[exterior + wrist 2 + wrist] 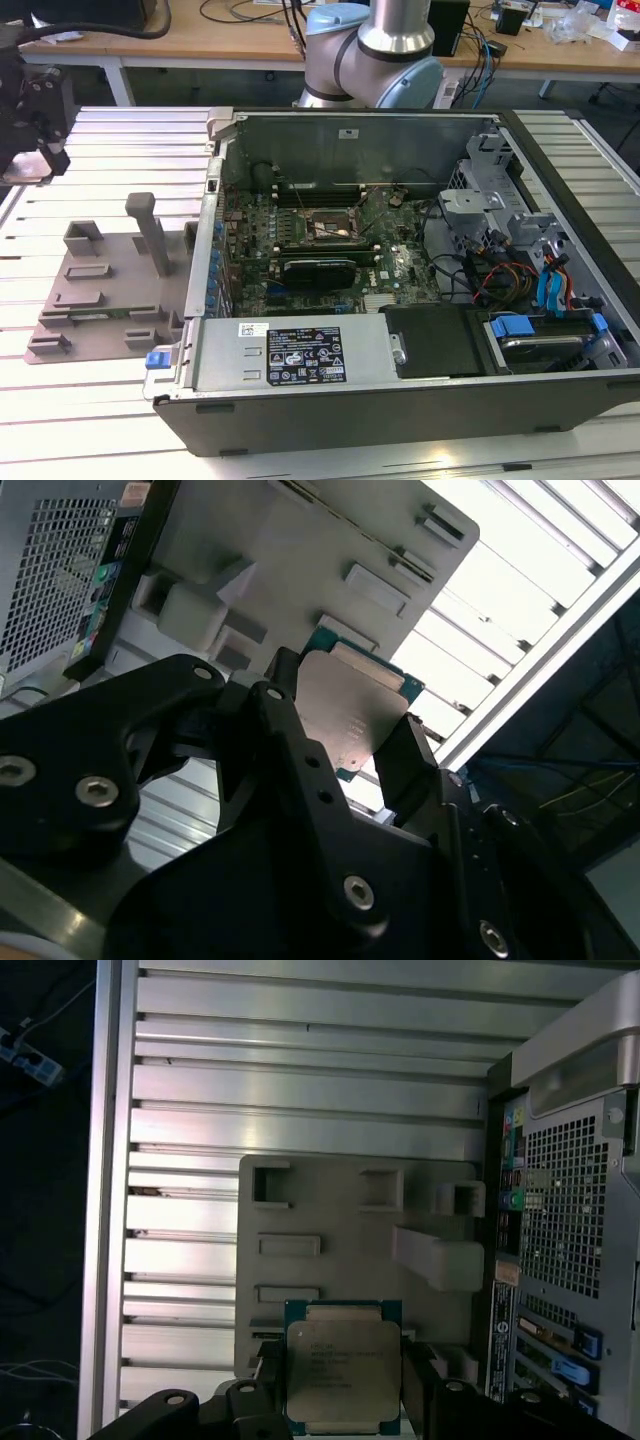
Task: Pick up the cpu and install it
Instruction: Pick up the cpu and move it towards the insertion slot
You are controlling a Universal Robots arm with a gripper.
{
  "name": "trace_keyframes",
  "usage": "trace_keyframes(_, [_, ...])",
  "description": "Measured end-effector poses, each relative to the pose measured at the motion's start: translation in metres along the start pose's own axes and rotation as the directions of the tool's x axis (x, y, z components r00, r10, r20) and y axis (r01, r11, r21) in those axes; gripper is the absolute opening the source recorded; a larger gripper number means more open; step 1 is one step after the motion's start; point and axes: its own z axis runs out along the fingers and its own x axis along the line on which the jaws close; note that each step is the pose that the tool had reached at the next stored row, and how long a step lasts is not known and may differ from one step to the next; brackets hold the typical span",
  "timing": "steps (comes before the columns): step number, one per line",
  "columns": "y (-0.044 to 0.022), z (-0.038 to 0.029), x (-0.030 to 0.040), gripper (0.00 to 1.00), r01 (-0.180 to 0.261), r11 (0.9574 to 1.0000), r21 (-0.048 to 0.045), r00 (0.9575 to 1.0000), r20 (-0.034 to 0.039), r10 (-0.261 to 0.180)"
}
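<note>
CPU (343, 1360) is clamped in the hand (343, 1385), silvery top up, with one black finger (262, 1385) against each of two opposite edges; the hand is closed to the chip's width. In the first wrist view the chip's near edge is just inside the frame, and the print on its lid is too small to read. In the second wrist view the CPU (352, 705) is seen at a slant between the fingers (288, 730) of the hand (350, 742); black linkages cover its lower part.

In both wrist views the chip hangs clear above the grey tray (340, 1230), over the tray's edge. The tray (100, 300) lies on the slatted desk (110, 150) just beside the case (400, 400), on the exterior view's left. In that view the hand (35, 120) is a dark shape above the desk's far corner, partly cut off by the frame edge; what it grips cannot be made out there.

The case lies open on the desk. Inside it are the board (300, 250) with the socket (335, 228) near its middle, a labelled metal box (290, 355) along the near wall, and cables (510, 275) by the drive bays.
</note>
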Motion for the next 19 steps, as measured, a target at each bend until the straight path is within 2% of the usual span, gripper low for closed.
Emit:
trace_keyframes(8, [-0.0012,0.0006,-0.0210,0.55,0.000,1.0000,0.0000,1.0000,0.0000,0.000])
trace_keyframes(12, [-0.0021,0.0011,-0.0389,0.55,0.000,1.0000,0.0000,1.0000,0.0000,0.000])
trace_keyframes(16, [-0.0025,0.0013,-0.0454,0.55,0.000,1.0000,0.0000,1.0000,0.0000,0.000])
trace_keyframes(19, [-0.0029,0.0016,-0.0544,0.55,0.000,1.0000,0.0000,1.0000,-0.0003,0.000])
